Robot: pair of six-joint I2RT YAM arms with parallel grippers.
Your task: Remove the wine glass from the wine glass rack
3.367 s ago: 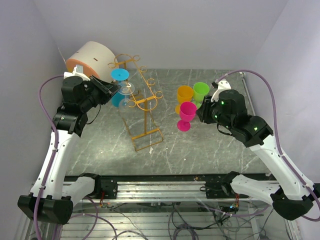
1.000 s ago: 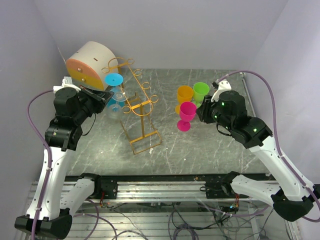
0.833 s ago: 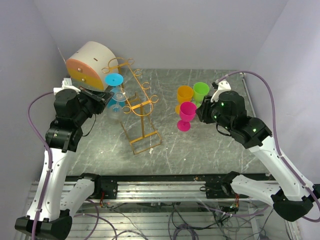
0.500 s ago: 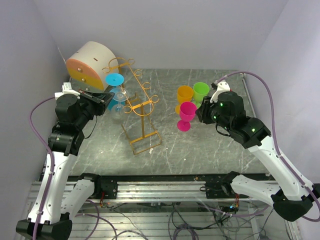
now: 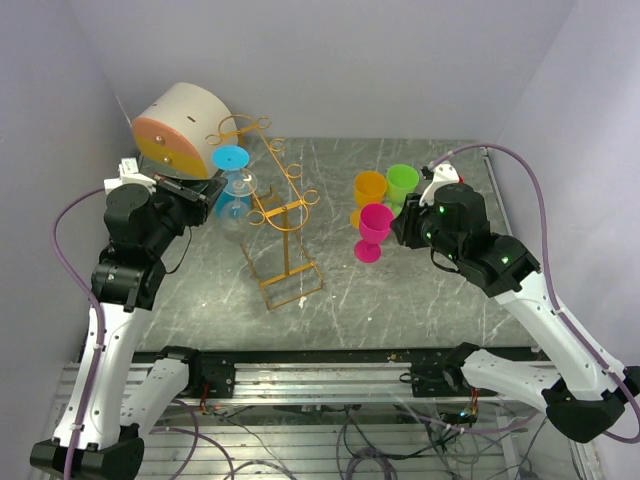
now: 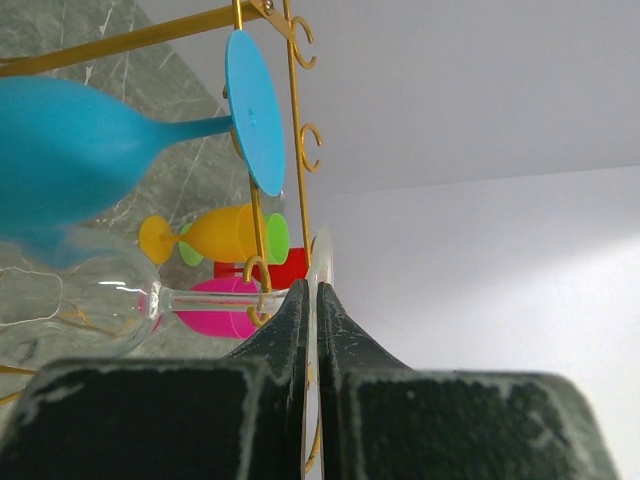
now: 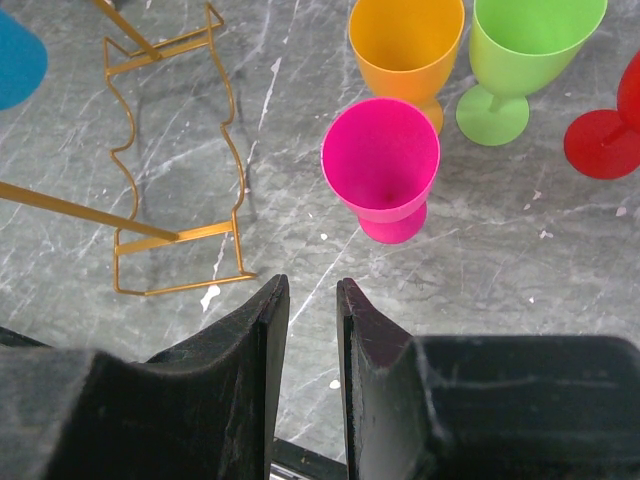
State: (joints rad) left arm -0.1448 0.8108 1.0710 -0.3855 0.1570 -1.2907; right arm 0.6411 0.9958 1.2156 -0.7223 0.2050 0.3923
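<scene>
Drawn back, left hand point(image 6: 312, 288) — clamped on wine glass point(image 6: 100, 300) foot — should slide it level off the rack point(image 6: 130, 40) ahead.

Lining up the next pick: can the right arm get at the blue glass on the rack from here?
Probably not. The blue glass hangs at the left of the rack, whose wires stand between it and the right claw; the left claw, shut on the clear glass, crowds it too.
</scene>
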